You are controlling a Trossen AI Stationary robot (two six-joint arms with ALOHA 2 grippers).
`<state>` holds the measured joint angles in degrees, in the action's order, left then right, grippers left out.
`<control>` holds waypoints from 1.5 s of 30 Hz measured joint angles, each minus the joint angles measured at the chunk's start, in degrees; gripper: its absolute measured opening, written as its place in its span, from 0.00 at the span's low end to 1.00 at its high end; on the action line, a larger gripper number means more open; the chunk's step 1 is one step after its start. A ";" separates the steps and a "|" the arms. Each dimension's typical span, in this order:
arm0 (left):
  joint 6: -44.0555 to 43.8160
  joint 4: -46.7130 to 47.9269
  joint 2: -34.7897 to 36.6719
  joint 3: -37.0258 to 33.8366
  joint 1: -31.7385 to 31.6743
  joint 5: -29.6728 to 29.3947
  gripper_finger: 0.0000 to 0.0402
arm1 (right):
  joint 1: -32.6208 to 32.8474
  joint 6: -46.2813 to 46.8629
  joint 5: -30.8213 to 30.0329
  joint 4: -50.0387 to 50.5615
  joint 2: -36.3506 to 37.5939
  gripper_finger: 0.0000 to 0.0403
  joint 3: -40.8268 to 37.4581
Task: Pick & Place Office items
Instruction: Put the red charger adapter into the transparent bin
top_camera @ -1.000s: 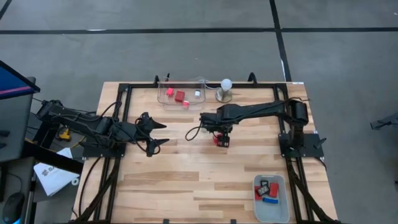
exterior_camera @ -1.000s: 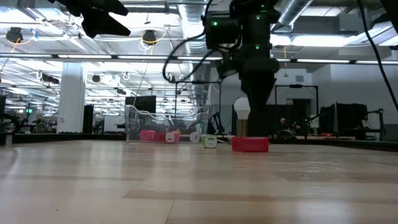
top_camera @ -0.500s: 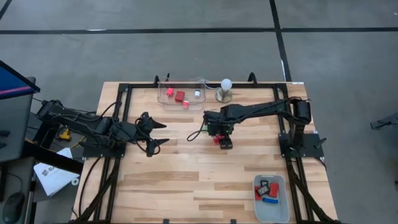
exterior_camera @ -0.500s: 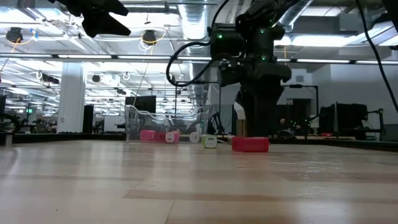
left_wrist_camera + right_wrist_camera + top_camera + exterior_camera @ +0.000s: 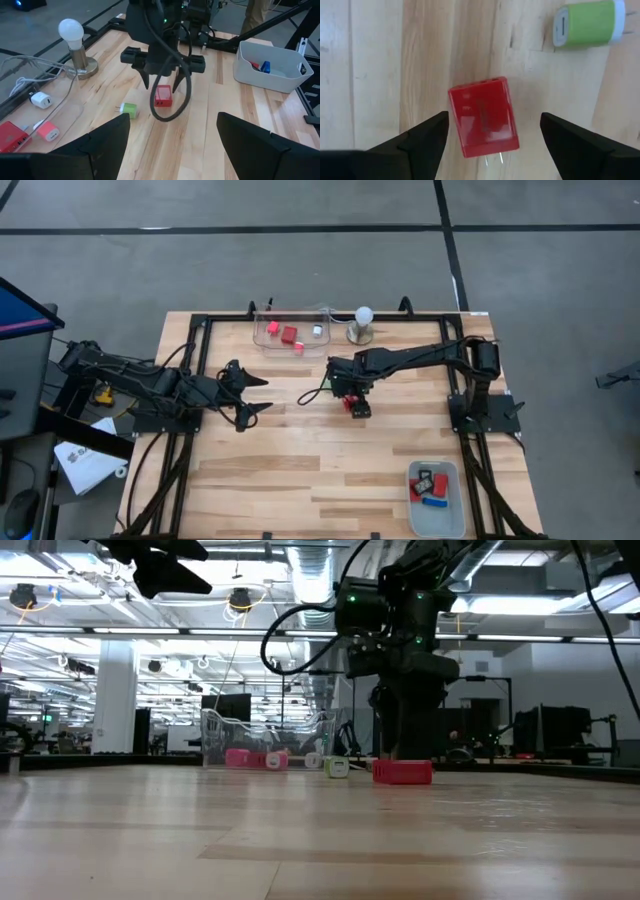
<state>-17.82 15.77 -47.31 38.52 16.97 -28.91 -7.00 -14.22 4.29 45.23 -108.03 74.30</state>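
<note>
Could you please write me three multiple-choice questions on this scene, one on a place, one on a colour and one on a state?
1. Where is the right gripper?
A. Over the grey bin
B. Just above the red plug block near the table's middle
C. Inside the clear tray

2. What colour is the plug block lying beside the red one?
A. Green
B. Blue
C. Black

3. How do the right gripper's fingers stand?
A. Shut on the red block
B. Shut on nothing
C. Open, one on either side of the red block

Answers:
1 B: the high view shows it over the red block, away from the grey bin and the clear tray.
2 A: the right wrist view shows a green block next to the red one.
3 C: both wrist views show the fingers spread, with the red block lying on the table between them.
</note>
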 joint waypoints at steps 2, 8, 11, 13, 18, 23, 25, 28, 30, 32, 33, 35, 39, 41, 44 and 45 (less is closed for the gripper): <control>0.00 -0.01 0.01 0.00 0.00 0.01 0.74 | 0.22 0.11 -0.08 -0.41 0.00 0.79 0.00; -0.01 0.01 0.02 0.00 0.00 0.08 0.74 | -0.05 0.74 0.23 -1.58 0.00 0.85 -0.89; -0.02 0.00 0.02 0.00 0.00 0.22 0.74 | 0.06 0.94 0.32 -2.59 -0.02 0.87 -2.89; -0.02 0.02 0.00 0.00 0.00 0.22 0.74 | 0.10 0.94 0.29 -3.98 -0.02 0.87 -4.23; 0.00 -0.22 0.02 0.00 0.00 0.20 0.74 | 0.10 1.05 0.00 -9.68 -0.04 0.85 -7.11; 0.19 -0.39 0.02 0.00 0.00 0.15 0.74 | -0.11 1.17 -0.04 -12.69 -0.04 0.83 -9.19; 0.90 -0.61 0.02 0.00 0.00 0.12 0.74 | -0.20 2.10 -0.22 -12.95 -0.03 0.82 -9.72; 1.09 -1.17 0.00 0.00 0.00 -0.04 0.74 | -0.20 3.85 -2.09 -13.15 0.00 0.79 -10.00; 1.09 -1.25 0.02 0.00 0.00 -0.04 0.74 | -0.18 5.42 -2.99 -13.15 0.00 0.77 -10.01; 1.08 -1.24 0.02 0.00 0.00 -0.04 0.74 | -0.04 6.23 -3.33 -13.25 0.00 0.72 -10.03; 1.08 -1.25 0.01 0.00 0.00 -0.02 0.74 | 0.09 6.65 -3.50 -13.38 0.00 0.70 -10.03; 1.09 -1.25 0.00 0.00 0.00 -0.02 0.74 | 0.46 7.79 -3.88 -13.75 0.00 0.63 -10.09; 1.26 -1.24 0.00 0.00 0.00 -0.02 0.74 | 0.95 11.01 -4.17 -14.34 0.02 0.50 -9.94; 1.29 -1.22 0.00 0.00 0.00 -0.02 0.74 | 0.96 11.79 -4.59 -13.79 -0.15 0.50 -8.87; 1.29 -1.22 0.01 0.00 0.00 0.00 0.74 | 0.94 12.79 -3.14 -12.50 -0.05 0.50 -5.67; 1.29 -1.22 0.02 0.00 0.00 0.00 0.74 | 0.91 12.81 -2.43 -11.81 0.08 0.50 -4.13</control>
<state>-16.53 14.55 -47.29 38.52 16.97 -28.91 -6.09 -1.41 1.86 33.42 -107.95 70.17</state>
